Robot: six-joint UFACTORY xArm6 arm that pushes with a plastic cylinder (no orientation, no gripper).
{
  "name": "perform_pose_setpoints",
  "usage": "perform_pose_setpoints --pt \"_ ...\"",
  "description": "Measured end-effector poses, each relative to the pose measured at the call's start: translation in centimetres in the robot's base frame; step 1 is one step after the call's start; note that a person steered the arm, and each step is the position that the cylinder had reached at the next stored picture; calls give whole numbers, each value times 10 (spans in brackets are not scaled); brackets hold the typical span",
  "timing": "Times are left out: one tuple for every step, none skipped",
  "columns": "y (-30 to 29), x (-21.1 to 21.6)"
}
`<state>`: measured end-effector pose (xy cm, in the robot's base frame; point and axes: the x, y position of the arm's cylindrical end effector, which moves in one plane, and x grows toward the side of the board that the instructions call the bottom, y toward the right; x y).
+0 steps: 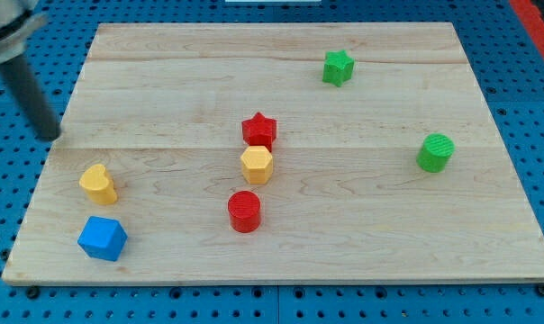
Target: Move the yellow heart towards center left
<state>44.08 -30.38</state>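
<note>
The yellow heart [98, 184] lies near the board's left edge, below the middle height. My tip [50, 136] is at the view's left, just off the board's left edge, above and left of the yellow heart and apart from it. The rod rises from the tip toward the view's top left corner. A blue cube [103, 238] sits just below the yellow heart.
A red star [259, 130], a yellow hexagon [256, 166] and a red cylinder [244, 211] stand in a column near the centre. A green star [338, 67] is at the top right. A green cylinder [436, 152] is at the right. The wooden board [362, 243] lies on a blue pegboard.
</note>
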Motion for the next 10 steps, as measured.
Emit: perform_pose_setpoints --pt "39 44" --pt "69 100" --pt "84 102" --pt "92 74" --pt "124 57" --pt "139 80" --pt "173 82" --pt "179 39" --pt "171 -19" --pt "157 19"
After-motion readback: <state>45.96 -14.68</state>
